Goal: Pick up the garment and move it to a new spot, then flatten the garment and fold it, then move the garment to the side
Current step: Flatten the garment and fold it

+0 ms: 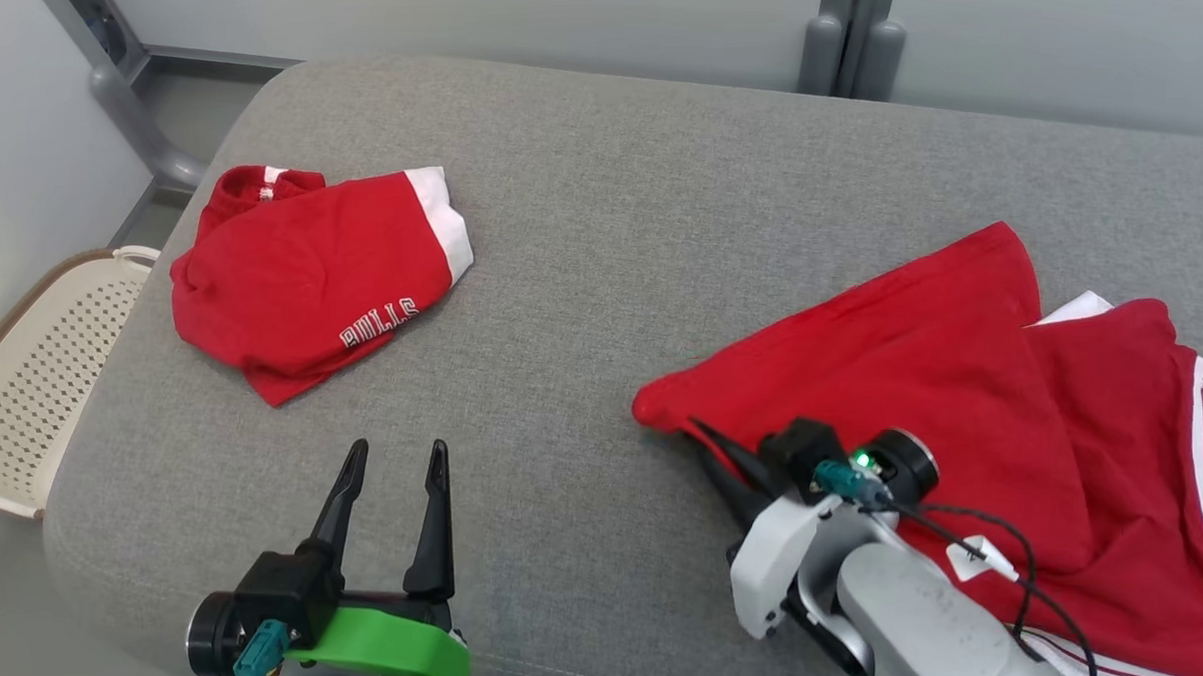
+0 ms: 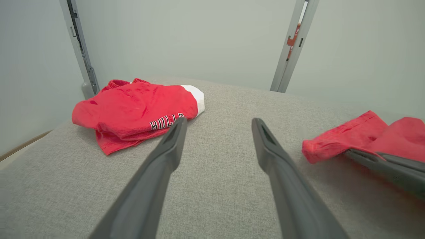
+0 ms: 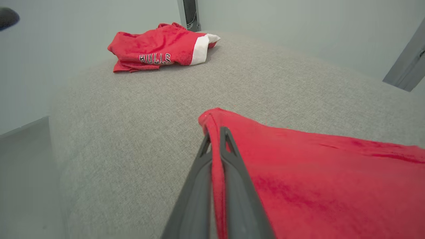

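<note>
1. Clamped tight on the garment (image 1: 913, 367) with the right claw (image 1: 693, 437), biting its leftmost corner, fingers pretty much flat together.
2. Same grab from the right wrist view: thin ridge of red cloth squeezed between the two dark fingers (image 3: 244, 199), rest of the fabric fanning off to the right.
3. Garment itself: red, rumpled, on the right part of the grey cushion (image 1: 597, 208), close to the near edge and partly under the right forearm (image 1: 901, 608). White stripes down its right side, plus a little white bit poking out near the top.
4. Pinched corner on the cushion or just above it? No telling from these angles.
5. Left claw (image 1: 397, 447): spread wide, nothing in it, hanging over the near-left part of the cushion. Pointed up toward the BULLS shorts (image 1: 299, 269), well apart from them and from the garment too.
6. BULLS shorts: bunched red bundle with a white hem, parked at the far-left corner of the cushion, lettering upright and slightly tilted in the head view.
7. Cream perforated basket (image 1: 33, 388) just beside the cushion's left edge, lower down.
8. Pale wall and grey posts (image 1: 851, 39) behind it all.
</note>
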